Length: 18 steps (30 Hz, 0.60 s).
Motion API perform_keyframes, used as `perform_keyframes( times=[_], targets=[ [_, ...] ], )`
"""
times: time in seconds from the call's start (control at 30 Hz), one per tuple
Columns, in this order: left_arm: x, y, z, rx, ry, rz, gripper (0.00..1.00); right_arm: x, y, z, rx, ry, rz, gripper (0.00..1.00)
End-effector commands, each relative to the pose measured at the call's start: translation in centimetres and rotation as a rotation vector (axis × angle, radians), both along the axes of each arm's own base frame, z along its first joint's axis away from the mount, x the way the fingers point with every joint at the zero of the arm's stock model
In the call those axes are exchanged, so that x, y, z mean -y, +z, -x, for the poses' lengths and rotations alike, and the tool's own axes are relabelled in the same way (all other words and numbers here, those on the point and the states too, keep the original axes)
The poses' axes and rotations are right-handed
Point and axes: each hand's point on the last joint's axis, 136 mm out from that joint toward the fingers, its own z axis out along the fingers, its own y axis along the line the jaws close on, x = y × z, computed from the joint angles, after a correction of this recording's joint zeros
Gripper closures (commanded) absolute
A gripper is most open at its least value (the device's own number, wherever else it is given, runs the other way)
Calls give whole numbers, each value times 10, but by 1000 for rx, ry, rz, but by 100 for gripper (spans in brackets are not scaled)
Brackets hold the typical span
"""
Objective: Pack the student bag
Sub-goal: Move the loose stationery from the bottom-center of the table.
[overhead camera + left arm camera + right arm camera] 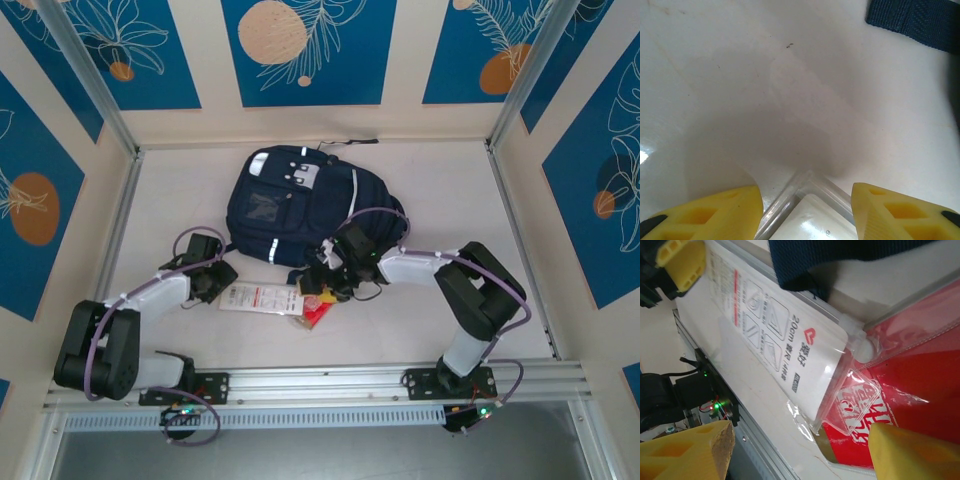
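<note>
Left gripper [213, 283] sits low at the left end of the white packet [258, 298]. In the left wrist view its yellow fingers [715, 212] stand apart and released, and the packet's clear corner [812, 220] lies flat on the table [765, 100] between them, not pinched. A dark strap [920, 20] crosses the far right corner of that view. The white packet lies flat near the middle, with printed icons and a red stripe. Its right end overlaps the red packet [318, 312]. Right gripper [325, 280] hovers over that overlap with its jaws wide and nothing held. In the right wrist view its yellow fingers [690, 452] straddle the white packet [775, 335] and the red packet [920, 390]. Student bag [300, 205] lies flat at the far centre of the table, front pocket up, just beyond both packets.
</note>
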Motion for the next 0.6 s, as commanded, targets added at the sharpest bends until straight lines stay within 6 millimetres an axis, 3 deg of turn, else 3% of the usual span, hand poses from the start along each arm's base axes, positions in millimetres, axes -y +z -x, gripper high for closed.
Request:
perform_keyframes(
  times=[0.0,0.2,0.57],
  targets=[
    [27,-28,30,-112,-78,110,48,-2,-12,14,-69,31,27,28],
    [34,-25,32,-101,-97,135,49,-8,-24,14,-80,48,72,28],
    [51,-32,40,-119,-148,155,50,-28,-9,4,-56,61,4,28]
  ],
)
